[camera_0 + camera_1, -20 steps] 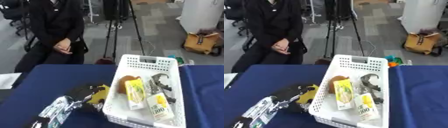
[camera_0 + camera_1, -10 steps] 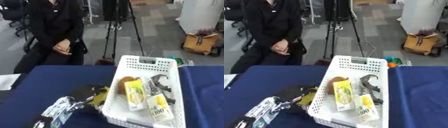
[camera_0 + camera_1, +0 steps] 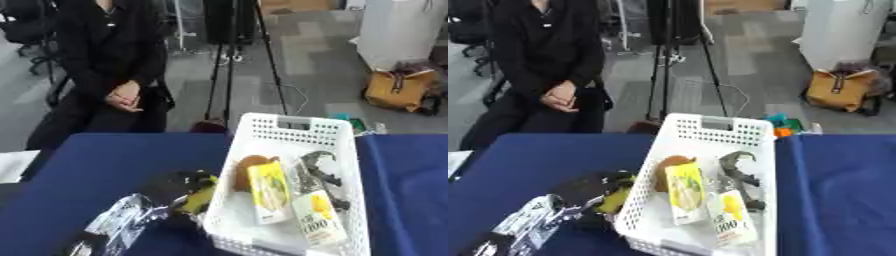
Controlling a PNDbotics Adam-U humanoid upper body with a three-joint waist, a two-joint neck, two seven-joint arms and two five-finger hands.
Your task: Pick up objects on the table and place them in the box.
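Surface: your blue-covered surface carries a white perforated box.
Left hand: your left hand grips a yellow object right beside the box's left wall.
Box contents: yellow packet, yellow-labelled bottle, brown item, dark tool.
Right hand: outside both views.

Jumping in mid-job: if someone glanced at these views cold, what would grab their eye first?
The white perforated box at centre on the dark blue table, already holding a brown rounded item, a yellow packet, a yellow-labelled bottle and a dark tool-like object. Next, the left hand at the box's left wall, curled round a yellow-and-black object just outside it.
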